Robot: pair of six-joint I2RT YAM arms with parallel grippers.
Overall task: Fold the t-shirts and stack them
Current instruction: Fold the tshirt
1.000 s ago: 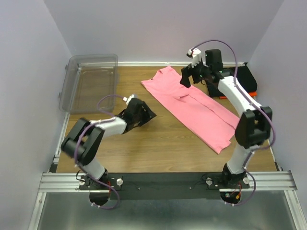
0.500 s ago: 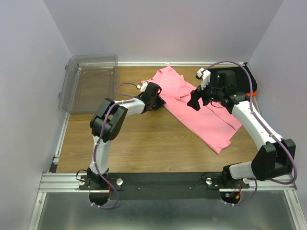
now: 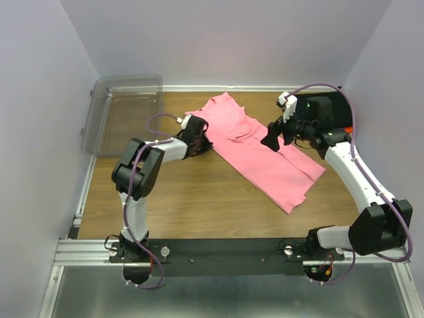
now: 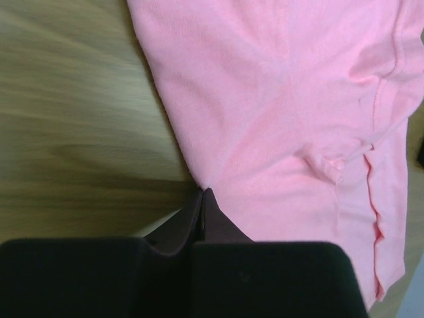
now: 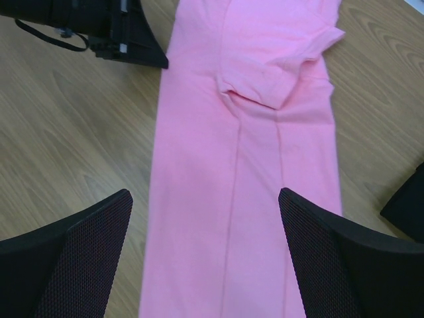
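Pink shirt (image 4: 265,119) cloth is pinched at its left edge by the left claw (image 4: 202,205). The fingers are closed flat together, with only a thin fold of hem between them. From that grip the cloth spreads away to the right over the wooden table (image 3: 199,192).

The right claw (image 5: 205,199) is spread wide and holds nothing. It hangs above the shirt (image 5: 232,165), with one finger (image 5: 73,258) over bare wood and the other over the shirt's right margin. No contact is evident.

Position of the shirt (image 3: 265,162): mid-table, already folded lengthwise into a narrow strip, with one sleeve tucked on top near the far end.

Governing relation: the strip's long axis runs diagonally from far left to near right. The left claw (image 3: 197,136) holds the left long edge close to the far end. The right claw (image 3: 273,140) is above the opposite long edge farther along the strip, at about mid-length. The near-right end lies free, and the right arm is nearer to it.

Assessment: the left arm is engaged, and the right arm must descend onto its own edge before any paired lift.

Also present: a clear bin (image 3: 126,112) at far left, well apart from the shirt.
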